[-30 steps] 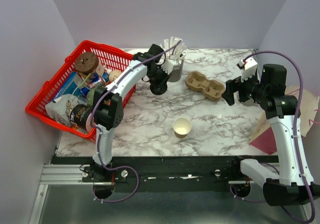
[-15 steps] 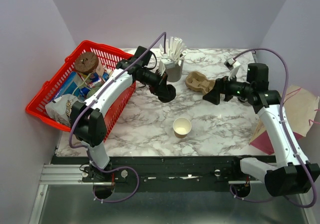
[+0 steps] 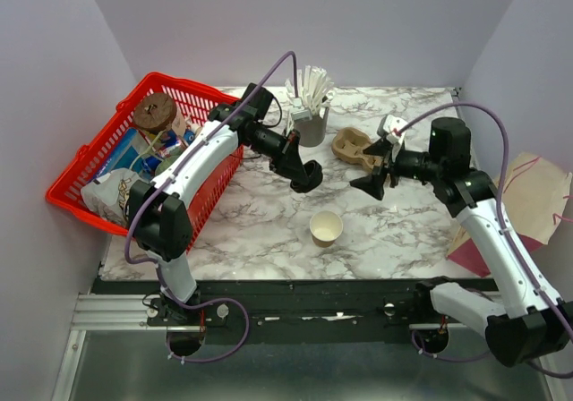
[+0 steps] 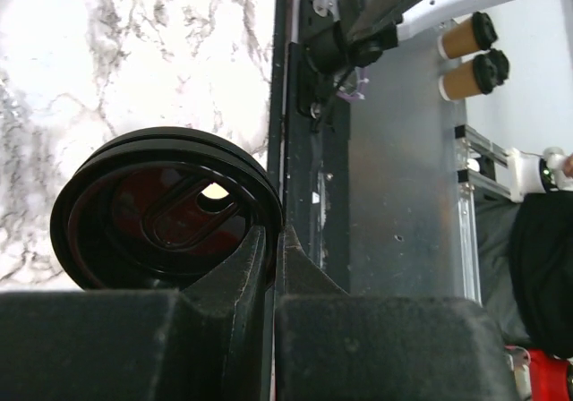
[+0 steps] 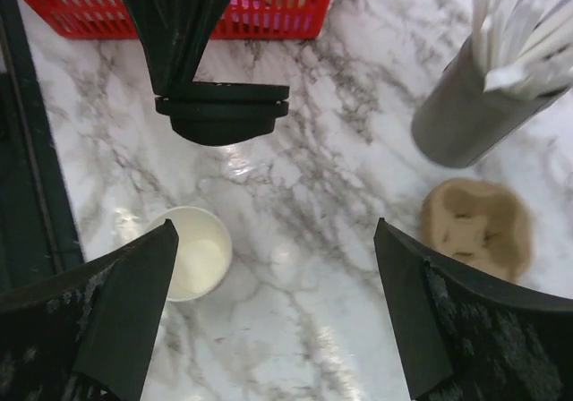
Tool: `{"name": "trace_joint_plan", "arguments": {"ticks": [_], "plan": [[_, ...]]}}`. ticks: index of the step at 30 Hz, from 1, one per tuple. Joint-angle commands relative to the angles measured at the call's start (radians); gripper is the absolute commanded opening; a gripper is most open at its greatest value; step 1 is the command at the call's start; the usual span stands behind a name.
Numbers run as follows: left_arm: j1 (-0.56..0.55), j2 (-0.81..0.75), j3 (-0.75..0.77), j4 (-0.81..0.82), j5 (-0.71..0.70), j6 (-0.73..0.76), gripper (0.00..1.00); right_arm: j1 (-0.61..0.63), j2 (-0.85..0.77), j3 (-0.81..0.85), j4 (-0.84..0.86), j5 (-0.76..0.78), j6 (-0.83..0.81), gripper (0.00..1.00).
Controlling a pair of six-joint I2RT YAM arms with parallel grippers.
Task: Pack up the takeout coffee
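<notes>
Tan paper cup [image 3: 326, 228] nearest, upright and open-mouthed on the marble desk [image 3: 421, 226], a little inside the front edge and about midway along it. Pale and empty inside, uncovered, so ready for its top.

Next back, above the middle of the desk: black plastic lid [image 3: 306, 175], pinched at its rim by the left gripper [image 3: 297, 165], jaws nearly closed with only the thin rim between them. Held clear of the marble, seen edge-on from the right wrist, probably for carrying over the cup and pressing down. Not yet above the cup's mouth; offset from it toward the far left.

About level with the lid, on the right: right gripper [image 3: 372, 173], spread fully wide, gripping nothing, pointed toward the middle of the desk. Likely placed there for steadying the cup during capping, or for a reach to the carrier.

Farther back: brown pulp carrier [image 3: 355, 144], lying flat with both wells empty, presumably the seat for the capped cup. Just left of it, near the far edge, grey holder [image 3: 312, 132] of white sticks [image 3: 313, 83]. At the desk's left edge toward the far corner, red basket [image 3: 192, 92] of groceries, well apart from the cup.
</notes>
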Motion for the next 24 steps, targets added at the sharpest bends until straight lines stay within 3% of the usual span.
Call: {"name": "trace_joint_plan", "arguments": {"ticks": [1,7,16,24], "plan": [[-0.003,0.005,0.030,-0.063,0.105,0.057,0.00,0.042,-0.034,0.019,-0.005,-0.038,-0.362,0.97],[-0.003,-0.016,0.020,-0.043,0.108,0.034,0.00,0.194,-0.072,-0.046,-0.028,0.025,-0.614,0.95],[-0.003,-0.036,0.001,-0.045,0.089,0.034,0.00,0.381,0.014,-0.049,0.027,0.131,-0.674,0.88],[-0.003,-0.035,0.004,-0.042,0.088,0.025,0.00,0.418,0.054,-0.063,0.039,0.198,-0.721,0.87]]}}
